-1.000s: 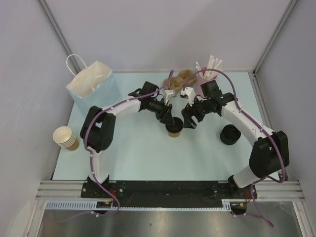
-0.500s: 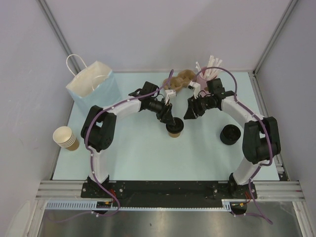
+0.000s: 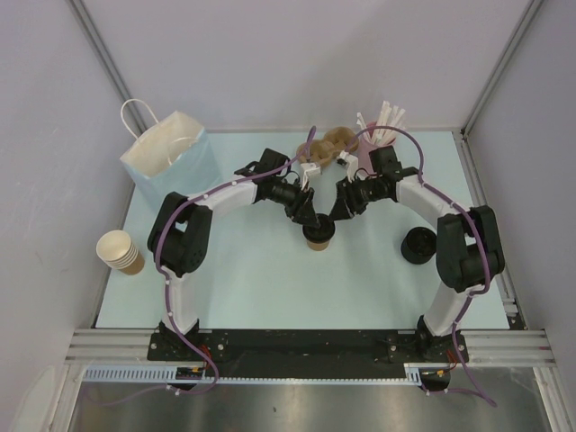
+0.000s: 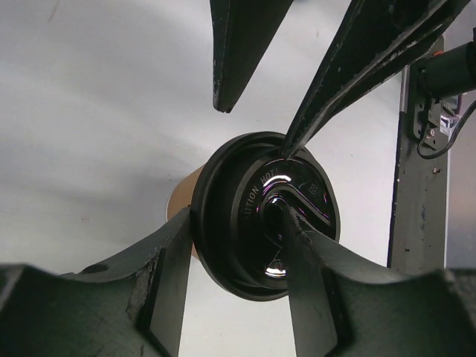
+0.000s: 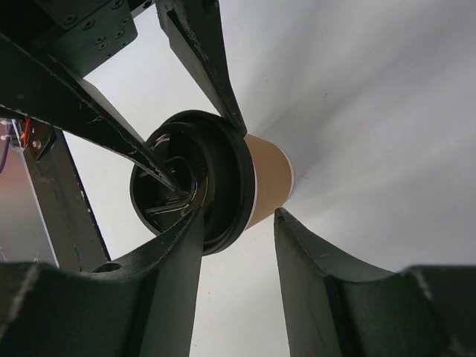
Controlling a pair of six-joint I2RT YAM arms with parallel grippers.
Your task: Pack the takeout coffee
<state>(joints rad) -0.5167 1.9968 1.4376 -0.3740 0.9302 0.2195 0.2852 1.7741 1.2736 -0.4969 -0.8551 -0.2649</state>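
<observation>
The takeout coffee (image 3: pixel 318 237), a tan paper cup with a black lid (image 4: pixel 253 201), stands upright mid-table. My left gripper (image 3: pixel 310 219) comes at it from the left and is shut on the lid's rim. One of its fingers (image 4: pixel 169 275) is outside the rim and the other lies on the lid's top. My right gripper (image 3: pixel 338 213) reaches in from the right and is part open at the same cup (image 5: pixel 268 178). One right finger (image 5: pixel 178 282) rests on the lid. The other is clear of the brown wall.
A pale blue paper bag (image 3: pixel 171 155) with white handles stands open at the back left. Stacked lidless cups (image 3: pixel 121 251) lie at the left edge. Spare black lids (image 3: pixel 418 245) sit right of the cup. A pink cup of straws (image 3: pixel 376 135) and a brown cup carrier stand behind.
My right gripper has swung left to the cup and narrowed its jaws. The left gripper and the cup have stayed in place.
</observation>
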